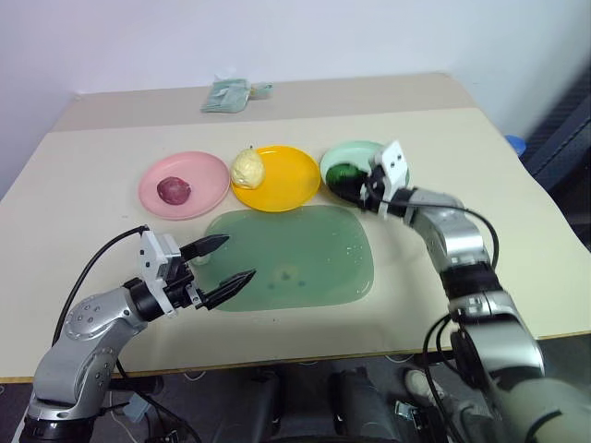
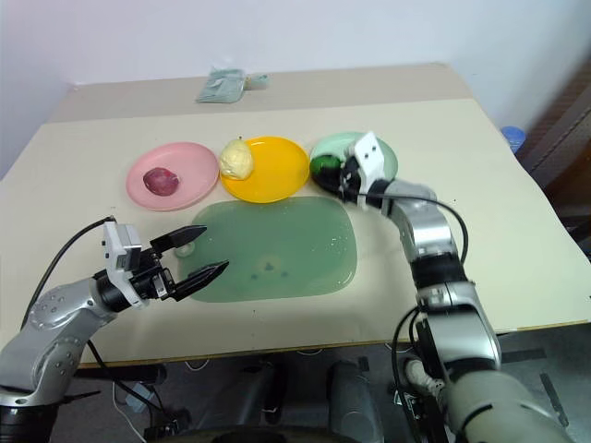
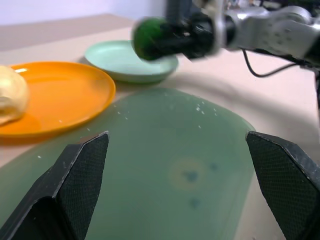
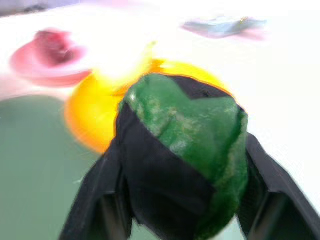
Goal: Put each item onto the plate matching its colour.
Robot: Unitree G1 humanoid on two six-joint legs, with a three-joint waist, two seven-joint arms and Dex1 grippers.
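My right gripper is shut on the green item with black stripes, holding it just over the near part of the mint green plate. The item fills the space between the fingers. The dark red item lies on the pink plate. On the left part of the yellow plate rests the pale yellow bumpy item. My left gripper stands open and empty over the near left edge of the mat.
A big translucent green mat lies in front of the three plates. A crumpled teal bag sits at the table's far edge. A blue object stands beyond the table's right edge.
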